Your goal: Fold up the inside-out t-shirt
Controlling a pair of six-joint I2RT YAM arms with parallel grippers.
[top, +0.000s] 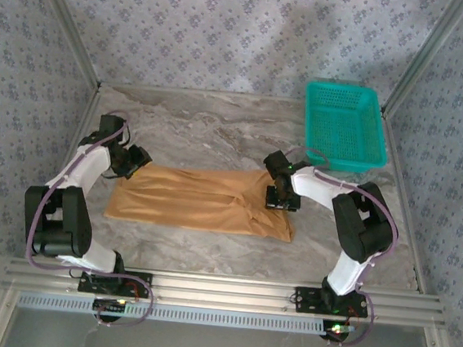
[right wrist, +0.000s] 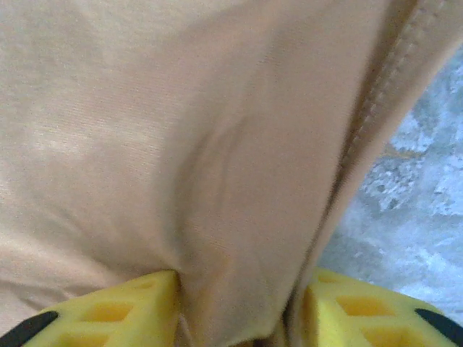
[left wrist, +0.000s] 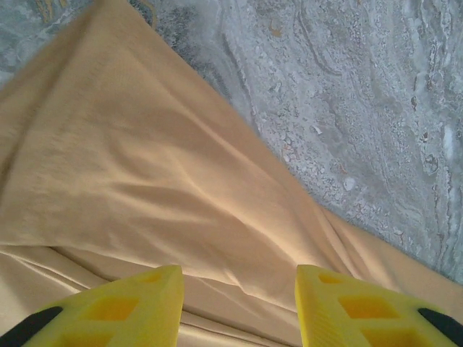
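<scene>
Grey marbled table (top: 219, 131), teal basket (top: 342, 89) at far right corner. Inside-out t-shirt (top: 196, 199) folded lengthwise, table centre. Right gripper (right wrist: 239, 311) closing on bunched cloth at right end. Left gripper (left wrist: 239, 303) astride left end, grip unclear.

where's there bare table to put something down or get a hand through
Bare: the far strip of table between the t-shirt and the back wall, left of the teal basket; and the near strip between the t-shirt and the front rail. Crowded: both t-shirt ends, where the left hand and right hand sit, and the gap by the basket.
</scene>
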